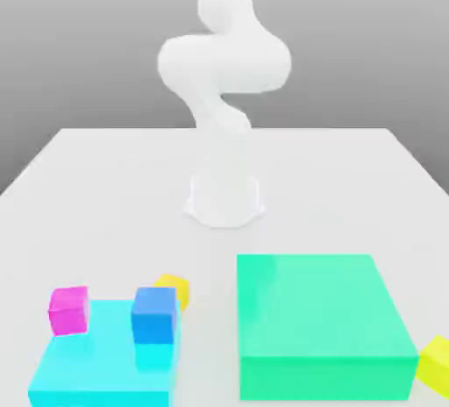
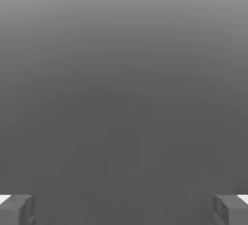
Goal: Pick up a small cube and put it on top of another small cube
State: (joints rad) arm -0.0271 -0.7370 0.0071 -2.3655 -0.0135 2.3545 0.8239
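Seen from the exterior view, my arm (image 1: 224,63) rises white from its base (image 1: 224,199) near the middle of the tabletop (image 1: 105,186), and its upper part is cut off by the frame.

Item one: the golden-yellow cube (image 1: 174,289) sits on the tabletop close to the near edge, toward the exterior view's left. It is small and plain. It stands just behind the blue cube (image 1: 155,315), which hides most of it; whether the two touch I cannot tell.

Item two: the blue cube, of similar size, rests on the far right corner of the flat cyan slab (image 1: 96,366). It is plain and upright, with a lighter top face. A magenta cube (image 1: 68,310) stands at the slab's far left corner; whether it rests on the slab or beside it I cannot tell.

Item three: a large green slab (image 1: 324,326) lies toward the near right corner of the tabletop. A paler lemon-yellow cube (image 1: 436,363) sits just beside it, partly cut off by the frame.

From the hand view, my gripper (image 2: 124,209) stands wide apart and grips nothing. Its fingertips (image 2: 17,209) show as grey blocks, each cut off by the frame. Between them lies plain grey.
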